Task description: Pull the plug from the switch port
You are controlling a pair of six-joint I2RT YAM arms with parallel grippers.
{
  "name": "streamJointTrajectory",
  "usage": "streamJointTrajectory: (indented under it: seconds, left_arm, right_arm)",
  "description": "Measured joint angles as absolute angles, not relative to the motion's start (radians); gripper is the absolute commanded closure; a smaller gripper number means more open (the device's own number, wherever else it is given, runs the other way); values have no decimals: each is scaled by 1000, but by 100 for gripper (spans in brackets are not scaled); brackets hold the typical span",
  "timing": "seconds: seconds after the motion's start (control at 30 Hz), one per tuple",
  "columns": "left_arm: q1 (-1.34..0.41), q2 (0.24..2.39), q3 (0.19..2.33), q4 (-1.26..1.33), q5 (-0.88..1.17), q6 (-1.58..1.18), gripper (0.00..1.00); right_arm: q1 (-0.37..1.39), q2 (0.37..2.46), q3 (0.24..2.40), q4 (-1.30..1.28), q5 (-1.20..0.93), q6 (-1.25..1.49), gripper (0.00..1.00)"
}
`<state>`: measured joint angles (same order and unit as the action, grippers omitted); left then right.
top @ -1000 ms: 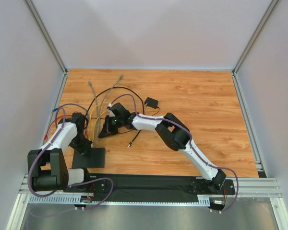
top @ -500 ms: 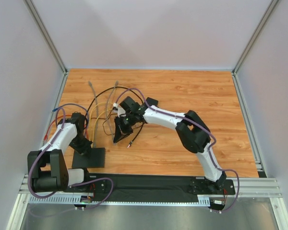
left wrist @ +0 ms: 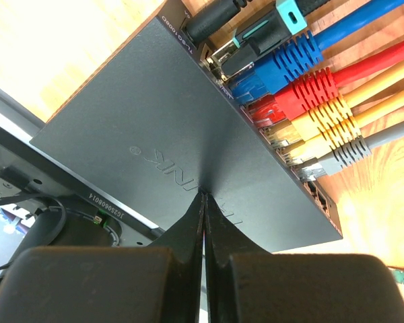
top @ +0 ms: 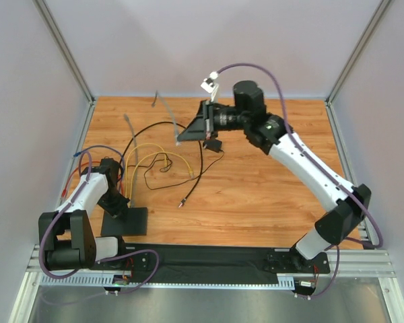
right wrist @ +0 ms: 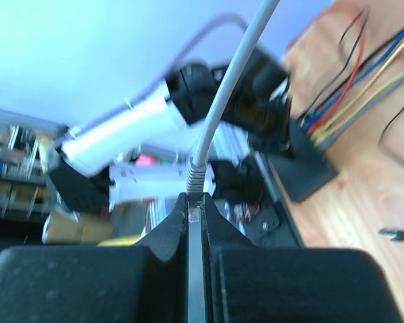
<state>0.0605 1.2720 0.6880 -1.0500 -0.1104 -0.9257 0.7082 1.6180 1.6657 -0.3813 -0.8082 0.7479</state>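
Observation:
The switch port [top: 130, 221] is a flat black box at the near left. It fills the left wrist view [left wrist: 168, 128], with blue, red, yellow and grey plugs [left wrist: 303, 101] in its row of sockets. My left gripper [left wrist: 203, 195] is shut and its tips press down on the box top; it also shows in the top view [top: 116, 207]. My right gripper [top: 180, 139] is raised above the far middle of the table. It is shut on a grey plug [right wrist: 198, 180], whose grey cable [top: 167, 111] hangs free in the air.
A small black adapter block [top: 213, 145] with a thin black cord lies under the right gripper. Yellow and black cables [top: 163, 163] loop over the table's middle left. Another grey cable end [top: 126, 118] lies at the far left. Walls close in three sides.
My right arm has swung from beside the switch up and toward the far side, carrying the grey plug and lifting its cable off the table. The left gripper has not moved.

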Motion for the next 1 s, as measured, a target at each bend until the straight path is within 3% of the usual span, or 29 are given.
streamJointTrajectory:
  seconds: [0.13,0.3,0.4,0.63,0.8,0.93,0.97,1.0]
  left_arm:
    - [61,1271,688,-1049,-109,-919,100]
    - [61,1266,687,-1047,-106,-910,100]
    - [61,1250,681,-1043,-106,-908,100]
    - [61,1233,673,-1036,-104,-902,100]
    - [62,1225,670,-1033,-101,-892,100]
    - [62,1211,666,-1030,-98,-891,100]
    - [61,1208,665,-1029,-86,-891,100]
    - [60,1206,664,-1027,-73,-892,100]
  right_arm:
    - [579,1539,1681,-375,-744,781,100]
    - [412,1563,1839,-680,-541,645,100]
    - [318,1561,1817,-803,-443,551,100]
    - [168,1550,1446,-852,-341,337,100]
    - [149,1571,1184,-850,-204,282,100]
    - [149,1602,1091,-873,-63,289,100]
    - [149,1610,1077,-881,-30,294,94]
    - [149,1617,1065,-890,-1,299,59]
